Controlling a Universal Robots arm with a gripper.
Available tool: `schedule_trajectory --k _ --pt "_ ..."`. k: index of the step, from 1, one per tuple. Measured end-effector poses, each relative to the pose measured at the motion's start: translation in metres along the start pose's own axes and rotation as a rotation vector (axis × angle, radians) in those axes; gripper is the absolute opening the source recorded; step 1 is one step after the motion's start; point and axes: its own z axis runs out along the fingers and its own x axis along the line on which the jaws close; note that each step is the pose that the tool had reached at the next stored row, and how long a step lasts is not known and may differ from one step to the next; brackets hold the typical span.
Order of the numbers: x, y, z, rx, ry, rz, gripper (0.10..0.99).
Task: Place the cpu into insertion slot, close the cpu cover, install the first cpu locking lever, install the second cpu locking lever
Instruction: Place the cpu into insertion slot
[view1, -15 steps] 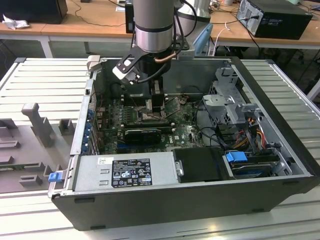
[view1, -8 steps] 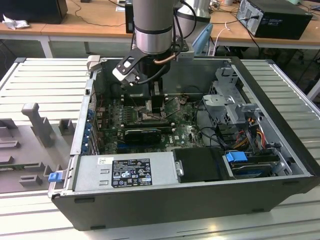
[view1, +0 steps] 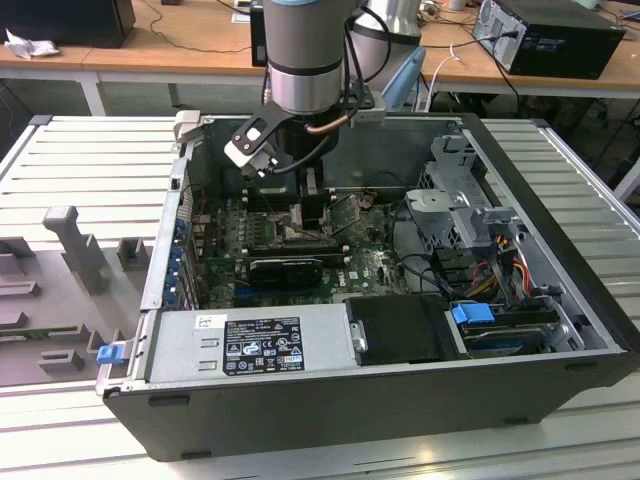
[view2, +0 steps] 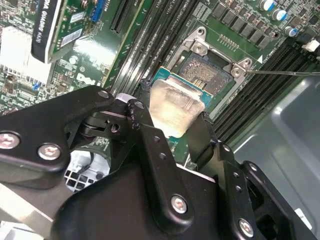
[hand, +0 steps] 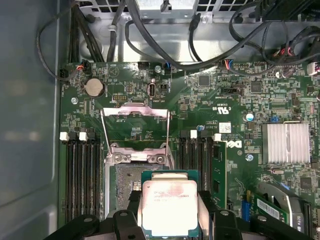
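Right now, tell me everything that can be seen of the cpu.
The cpu is a small flat square chip: a pale silver-grey metal top, smudged, on a green board whose rim shows around it. The end effector grips it between two black fingers on opposite edges. It faces metal side up over the insertion slot, covering part of it; whether it rests in it I cannot tell. The cpu cover stands open, clear of it.

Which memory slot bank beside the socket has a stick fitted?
The bank nearer the finned silver heatsink: a green stick stands in it. The other bank, beside the grey case wall, has empty black slots.
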Motion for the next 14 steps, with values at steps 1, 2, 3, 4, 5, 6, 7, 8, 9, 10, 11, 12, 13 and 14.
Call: schedule_trajectory --k 1,2,3,4,5,6,7,8,9,10,11,12,13,14 --pt "0.0009 0.0 0.0007 0.0 -0.0001 0.0 0.529" --pt "0.0033 -0.0001 0.002 0.0 0.0001 0.0 0.529" --pt "0.0054 -0.0003 0.003 0.0 0.0002 0.0 0.529" --pt "0.0069 -0.0004 0.0043 0.0 0.0003 0.0 0.529" --pt "0.0082 -0.0005 0.0053 0.0 0.0003 0.0 0.529" --pt "0.0091 -0.0005 0.0059 0.0 0.0002 0.0 0.529" --pt "0.0099 -0.0006 0.0069 0.0 0.0004 0.0 0.529" --pt "0.0103 -0.0007 0.0075 0.0 0.0007 0.0 0.529" --pt "0.0107 -0.0007 0.0085 0.0 0.0017 0.0 0.529" --pt "0.0111 -0.0008 0.0091 0.0 0.0023 0.0 0.529" --pt "0.0114 -0.0008 0.0098 0.0 0.0033 0.0 0.529" --pt "0.0116 -0.0009 0.0109 0.0 0.0058 0.0 0.529" --pt "0.012 -0.0011 0.0126 0.0 0.0084 0.001 0.529" --pt "0.0122 -0.0013 0.0137 0.0 0.009 0.001 0.529"
